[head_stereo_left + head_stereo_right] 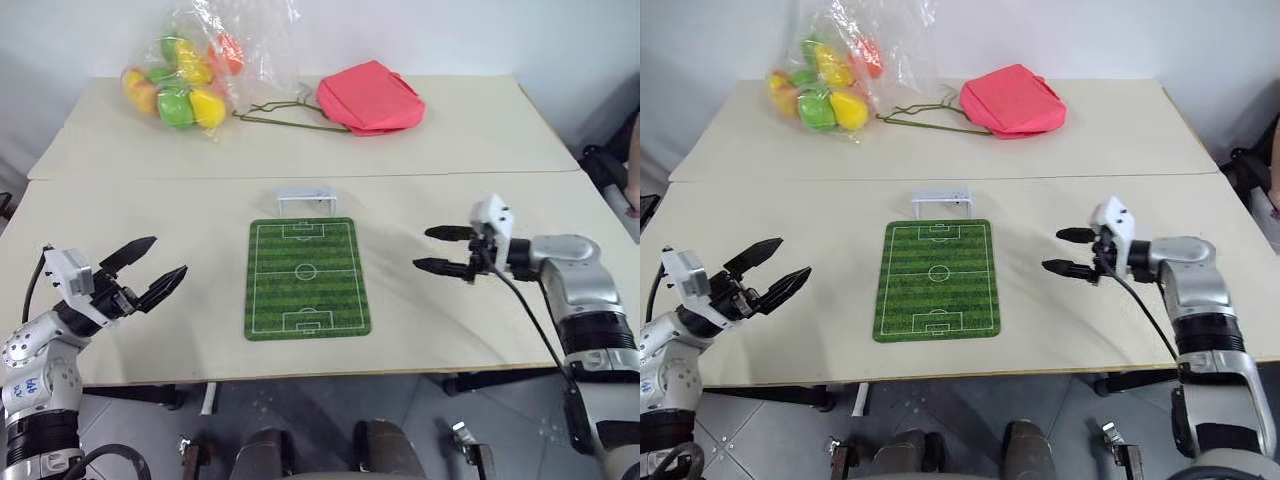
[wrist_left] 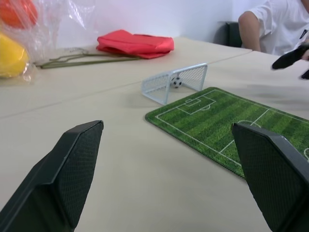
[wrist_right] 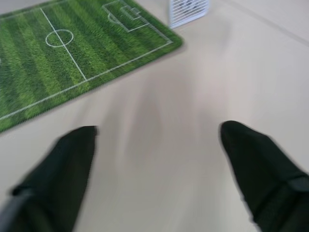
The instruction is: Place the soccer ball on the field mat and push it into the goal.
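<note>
On either side of the field mat (image 1: 307,277), both grippers hung empty, jaws apart.
Left gripper (image 1: 147,271) and right gripper (image 1: 447,250) looked done, since the soccer ball (image 2: 176,81) sat inside the goal (image 2: 175,82) beyond the mat's far edge.

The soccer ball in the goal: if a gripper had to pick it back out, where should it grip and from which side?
Probably across the soccer ball itself, coming in low through the mat-facing open mouth of the goal. Netting closes the back and sides, and the ball sits inside on the table, just past the field mat, so only the front looks open.
</note>
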Motion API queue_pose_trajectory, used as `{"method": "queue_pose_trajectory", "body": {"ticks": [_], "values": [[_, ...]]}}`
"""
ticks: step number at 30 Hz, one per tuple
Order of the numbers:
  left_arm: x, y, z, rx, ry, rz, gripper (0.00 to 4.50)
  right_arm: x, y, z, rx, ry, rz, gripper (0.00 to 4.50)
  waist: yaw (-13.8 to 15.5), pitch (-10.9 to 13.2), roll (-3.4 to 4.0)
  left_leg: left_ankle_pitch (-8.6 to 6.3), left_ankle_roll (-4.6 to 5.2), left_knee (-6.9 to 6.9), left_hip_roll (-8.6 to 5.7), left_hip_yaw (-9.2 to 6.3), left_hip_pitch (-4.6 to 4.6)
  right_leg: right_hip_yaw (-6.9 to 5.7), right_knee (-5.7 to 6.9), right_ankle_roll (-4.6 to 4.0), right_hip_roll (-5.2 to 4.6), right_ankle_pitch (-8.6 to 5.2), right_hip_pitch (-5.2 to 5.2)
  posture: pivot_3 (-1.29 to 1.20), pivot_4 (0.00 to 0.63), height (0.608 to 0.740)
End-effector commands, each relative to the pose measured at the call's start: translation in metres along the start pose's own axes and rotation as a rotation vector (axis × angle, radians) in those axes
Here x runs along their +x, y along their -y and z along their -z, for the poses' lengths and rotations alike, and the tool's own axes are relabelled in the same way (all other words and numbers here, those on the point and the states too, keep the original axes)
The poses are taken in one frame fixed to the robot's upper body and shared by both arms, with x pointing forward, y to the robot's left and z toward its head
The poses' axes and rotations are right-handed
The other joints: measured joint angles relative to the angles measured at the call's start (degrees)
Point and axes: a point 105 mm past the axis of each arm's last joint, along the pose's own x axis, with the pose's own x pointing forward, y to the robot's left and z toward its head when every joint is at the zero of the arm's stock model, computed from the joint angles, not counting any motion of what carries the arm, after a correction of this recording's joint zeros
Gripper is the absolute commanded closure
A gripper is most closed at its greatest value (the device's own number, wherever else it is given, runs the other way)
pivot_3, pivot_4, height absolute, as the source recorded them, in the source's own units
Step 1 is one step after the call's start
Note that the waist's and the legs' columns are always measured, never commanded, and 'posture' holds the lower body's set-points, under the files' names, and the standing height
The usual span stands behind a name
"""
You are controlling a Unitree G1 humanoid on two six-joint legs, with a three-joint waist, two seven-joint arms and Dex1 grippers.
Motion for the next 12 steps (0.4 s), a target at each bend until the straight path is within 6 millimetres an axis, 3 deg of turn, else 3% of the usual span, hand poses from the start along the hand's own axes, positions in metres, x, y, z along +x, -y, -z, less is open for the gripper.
{"method": "queue_pose_trajectory", "body": {"ticks": [1, 6, 12], "values": [[-0.012, 0.000, -0.017, 0.037, 0.029, 0.014, 0.00, -0.021, -0.002, -0.010, -0.056, 0.050, -0.024, 0.04, 0.20, 0.00, 0.00, 0.00, 0.00, 0.00, 0.08, -0.01, 0.00, 0.00, 0.00, 0.00, 0.00, 0.00, 0.00, 0.00, 0.150, 0.740], [-0.033, -0.004, -0.022, 0.022, 0.000, -0.024, 0.00, -0.056, -0.002, 0.001, -0.059, 0.029, -0.003, 0.04, 0.81, 0.02, -0.03, -0.01, 0.01, 0.03, 0.22, 0.00, -0.01, 0.03, -0.02, 0.00, -0.03, 0.00, 0.01, 0.00, 0.150, 0.740], [-0.043, 0.000, -0.020, 0.039, -0.052, -0.003, 0.00, -0.058, 0.001, 0.008, -0.038, 0.025, 0.082, 0.04, 1.46, 0.03, -0.02, 0.00, 0.01, 0.09, 0.28, 0.07, 0.04, 0.09, -0.02, 0.00, -0.01, 0.00, 0.05, 0.00, 0.150, 0.740]]}}
